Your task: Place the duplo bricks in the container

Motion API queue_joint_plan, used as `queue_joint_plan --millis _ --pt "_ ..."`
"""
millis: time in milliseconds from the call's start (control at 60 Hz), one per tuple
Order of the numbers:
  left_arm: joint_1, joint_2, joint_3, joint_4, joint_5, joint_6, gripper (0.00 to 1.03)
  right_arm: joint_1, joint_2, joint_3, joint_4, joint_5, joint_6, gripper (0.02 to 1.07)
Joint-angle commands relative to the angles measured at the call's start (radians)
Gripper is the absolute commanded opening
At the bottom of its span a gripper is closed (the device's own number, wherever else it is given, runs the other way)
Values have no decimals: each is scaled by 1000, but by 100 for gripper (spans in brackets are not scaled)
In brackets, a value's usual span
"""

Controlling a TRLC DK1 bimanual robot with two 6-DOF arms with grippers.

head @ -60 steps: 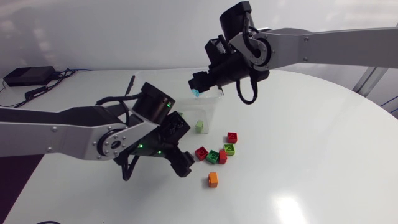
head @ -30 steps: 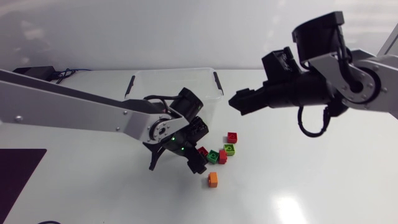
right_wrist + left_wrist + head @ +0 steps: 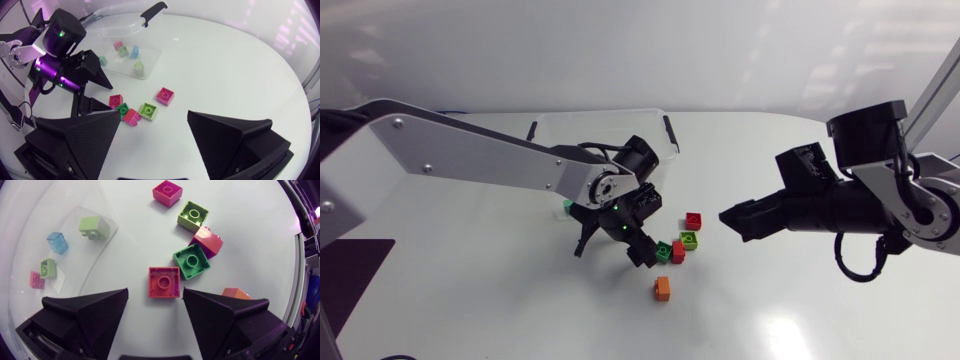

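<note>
On the table, a red brick lies between the spread fingers of the left gripper.

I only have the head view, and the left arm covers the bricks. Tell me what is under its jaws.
Observer: A red brick lies flat between the open left jaws. Neither one touches it.
Operator: Check what is crowding it.
Observer: A dark green brick sits just ahead of it, with one corner close to the red brick's edge.
Operator: Count what is in the container.
Observer: The container holds five: a pale green brick, a clear blue brick, a muted green brick, a pink brick and a teal-green brick.
</note>
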Motion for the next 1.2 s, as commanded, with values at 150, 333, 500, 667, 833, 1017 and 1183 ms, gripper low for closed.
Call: queue_joint_plan --millis 150,333,500,667,833,1017,1183 --pt "26 90 119 -90 38 10 64 -16 50 -48 38 -9 -13 100" --pt "29 142 178 -158 47 8 44 -24 217 -8 104 -3 27 99" --pt "29 161 183 -170 47 10 26 -18 361 53 173 34 73 99" --pt "35 90 142 -178 50 8 25 24 481 140 202 86 121 99" --pt "49 -68 45 -176 53 7 25 70 582 235 194 126 181 99" --pt "81 -276 -36 -164 53 -6 25 94 665 317 167 170 233 99" --pt "136 -450 -52 -138 53 -24 25 110 718 344 156 212 259 92"
